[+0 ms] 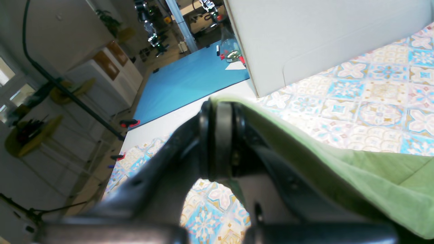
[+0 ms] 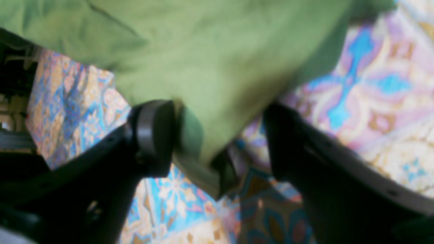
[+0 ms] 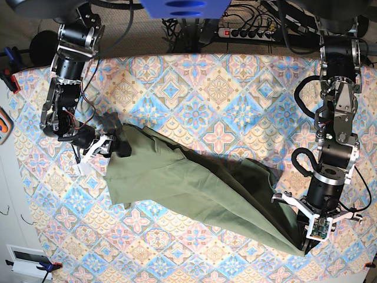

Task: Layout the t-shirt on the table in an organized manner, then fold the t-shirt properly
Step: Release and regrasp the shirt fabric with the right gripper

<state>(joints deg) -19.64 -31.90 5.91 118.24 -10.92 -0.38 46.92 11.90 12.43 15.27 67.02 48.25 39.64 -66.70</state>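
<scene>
The t-shirt (image 3: 194,188), olive-green, is stretched in a long diagonal band across the table (image 3: 224,88), running from the left side of the base view down to the lower right corner; it is creased and not laid flat. One end is between the open jaws of the right gripper (image 3: 115,144) at the left of the base view; in the right wrist view a fold of green cloth (image 2: 203,67) is seen pressed against one pad, though the other finger stands apart, so the cloth is not yet pinched. The other end is held by the left gripper (image 3: 309,233) at the lower right; in the left wrist view the jaws are seen closed together with the cloth (image 1: 373,169) draped over them.
</scene>
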